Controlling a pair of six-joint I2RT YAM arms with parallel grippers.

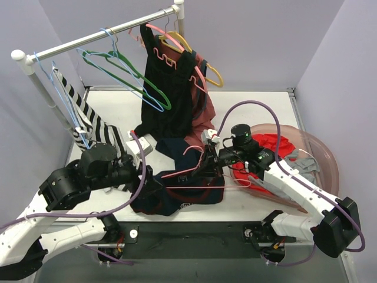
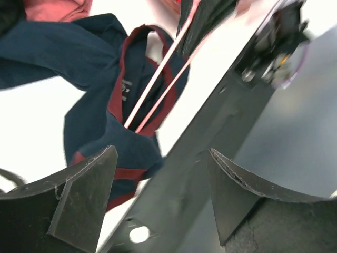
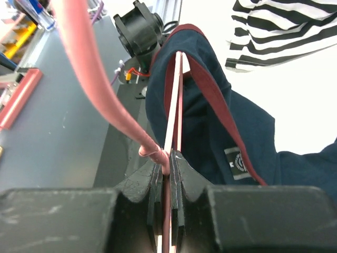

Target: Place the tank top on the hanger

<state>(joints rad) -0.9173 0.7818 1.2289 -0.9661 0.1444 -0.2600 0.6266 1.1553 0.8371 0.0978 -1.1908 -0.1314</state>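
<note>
Right wrist view: right claw [image 3: 169, 158] clamped on thin pink plastic hanger [image 3: 172, 105], arm stretched well above the white desk [image 1: 115, 111]. Hanger bar passes through a red-trimmed opening of the crumpled navy blue tank top [image 3: 231, 126] lying there. Left claw [image 2: 160, 155] raised alongside, jaws apart, empty. We count one tank top and one held hanger; jersey front mostly folded out of sight.

We see the tank top [image 1: 194, 197] in navy with dark red trim, the hanger [image 3: 87, 66] pale pink, a garment [image 3: 284, 26] striped black and white, a dress [image 1: 168, 94] plain black, and a basin [image 1: 327, 156] that seems translucent pink, holding red cloth [image 1: 277, 144]. The counter [image 1: 253, 112] is white.
</note>
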